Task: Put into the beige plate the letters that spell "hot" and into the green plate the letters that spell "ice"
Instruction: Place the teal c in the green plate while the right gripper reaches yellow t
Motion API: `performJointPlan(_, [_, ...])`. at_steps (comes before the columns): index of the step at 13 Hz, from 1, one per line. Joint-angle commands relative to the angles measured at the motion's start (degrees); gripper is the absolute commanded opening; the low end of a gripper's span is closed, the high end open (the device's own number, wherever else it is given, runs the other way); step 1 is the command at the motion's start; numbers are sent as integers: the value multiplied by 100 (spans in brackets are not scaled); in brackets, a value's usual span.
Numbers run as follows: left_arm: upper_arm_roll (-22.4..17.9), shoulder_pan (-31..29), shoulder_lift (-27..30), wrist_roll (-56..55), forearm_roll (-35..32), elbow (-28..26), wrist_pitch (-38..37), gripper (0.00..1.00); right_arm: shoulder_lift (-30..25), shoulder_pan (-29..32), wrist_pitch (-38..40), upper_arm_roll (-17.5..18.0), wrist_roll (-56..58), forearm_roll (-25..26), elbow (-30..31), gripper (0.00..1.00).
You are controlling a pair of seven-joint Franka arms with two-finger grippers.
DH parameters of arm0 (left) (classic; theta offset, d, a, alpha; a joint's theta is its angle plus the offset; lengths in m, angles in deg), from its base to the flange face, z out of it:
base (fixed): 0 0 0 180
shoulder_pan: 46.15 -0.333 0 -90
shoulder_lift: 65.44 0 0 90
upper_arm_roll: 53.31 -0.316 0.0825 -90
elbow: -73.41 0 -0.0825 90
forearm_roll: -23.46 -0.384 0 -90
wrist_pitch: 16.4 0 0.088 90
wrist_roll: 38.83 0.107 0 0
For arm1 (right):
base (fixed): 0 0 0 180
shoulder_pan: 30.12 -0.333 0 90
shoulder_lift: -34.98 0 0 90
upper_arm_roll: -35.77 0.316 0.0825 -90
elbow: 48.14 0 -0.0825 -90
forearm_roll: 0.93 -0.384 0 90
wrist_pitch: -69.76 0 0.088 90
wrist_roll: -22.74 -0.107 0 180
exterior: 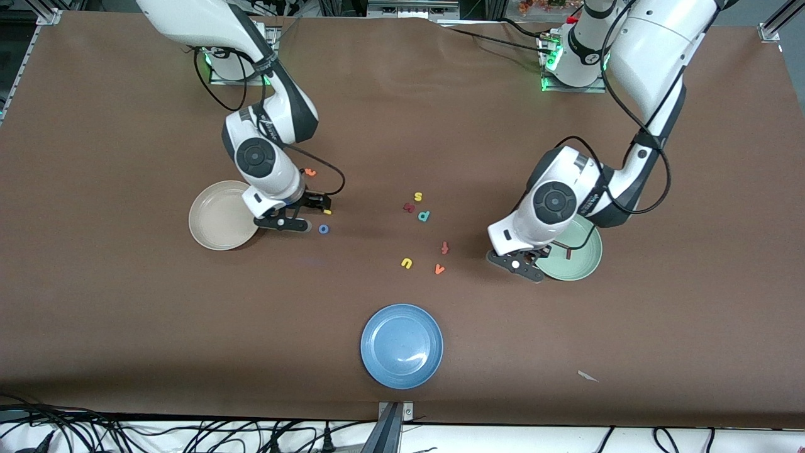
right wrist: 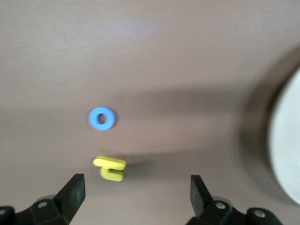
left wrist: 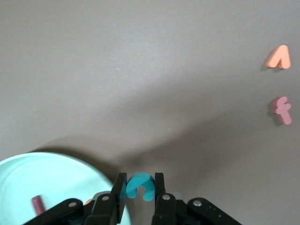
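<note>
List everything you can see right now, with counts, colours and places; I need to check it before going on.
beige plate: 1, cream, right arm's end
green plate: 1, pale green, left arm's end
blue plate: 1, blue, nearest the front camera
i: 1, dark red, in the green plate
h: 1, yellow, on the table beside the beige plate
o: 1, blue, beside the h
orange letter: 1, farther from the camera than the h
s, p: yellow, teal, mid-table
f, u, v: reddish, yellow, orange, nearer the camera than the p
c: 1, teal, held
right gripper: open, over the h
left gripper: shut on the c, at the green plate's edge
</note>
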Motion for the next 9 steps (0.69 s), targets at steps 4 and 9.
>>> performJointPlan(4, [9, -665, 270, 893, -160, -65, -502, 0, 341, -143, -591, 37, -8, 60, 33, 99])
performJointPlan(9, [17, -876, 270, 930, -160, -162, -696, 0, 483, -248, -662, 37, -26, 52, 41, 89])
